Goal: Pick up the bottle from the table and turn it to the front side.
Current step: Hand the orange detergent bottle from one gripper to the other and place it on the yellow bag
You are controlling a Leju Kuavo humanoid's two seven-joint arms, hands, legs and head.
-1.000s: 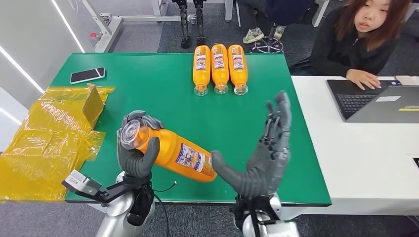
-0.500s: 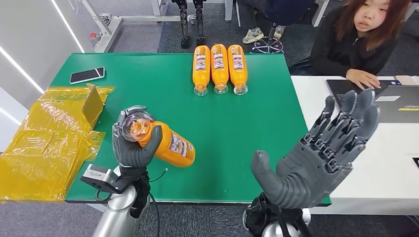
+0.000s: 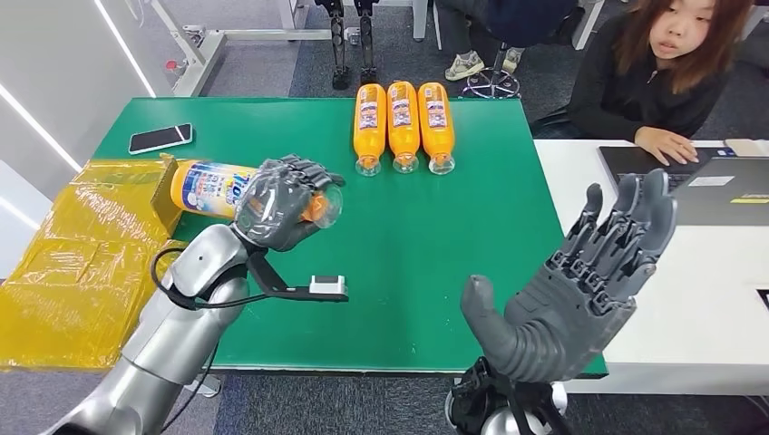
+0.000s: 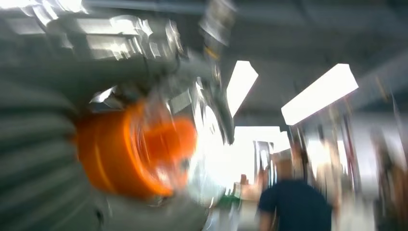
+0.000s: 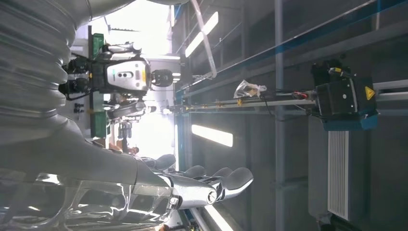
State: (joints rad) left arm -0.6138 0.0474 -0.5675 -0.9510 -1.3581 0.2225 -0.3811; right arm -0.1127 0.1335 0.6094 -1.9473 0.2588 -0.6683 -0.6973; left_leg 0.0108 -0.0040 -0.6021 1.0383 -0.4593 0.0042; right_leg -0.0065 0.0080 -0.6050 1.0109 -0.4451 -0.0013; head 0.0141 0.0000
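My left hand was raised above the green table, its fingers wrapped tightly around the neck end of an orange bottle. The bottle lay roughly level in my grip, its clear cap end pointing toward the middle of the table and its base pointing out to my left, over the crumpled yellow plastic wrap at the table's left edge. A blue and white label faced upward on the bottle's body. Through the left wrist camera, badly blurred, I saw the orange bottle pressed close against my hand, with ceiling lights beyond.

My right hand was held up near the table's front right corner, palm open, fingers spread and holding nothing. In the right wrist view my fingers pointed toward a ceiling with strip lights.

At the far side of the table three more orange bottles lay side by side, touching, caps toward me. A phone rested near the far left corner. Beside the green table stood a white table with an open laptop, where a seated person rested a hand
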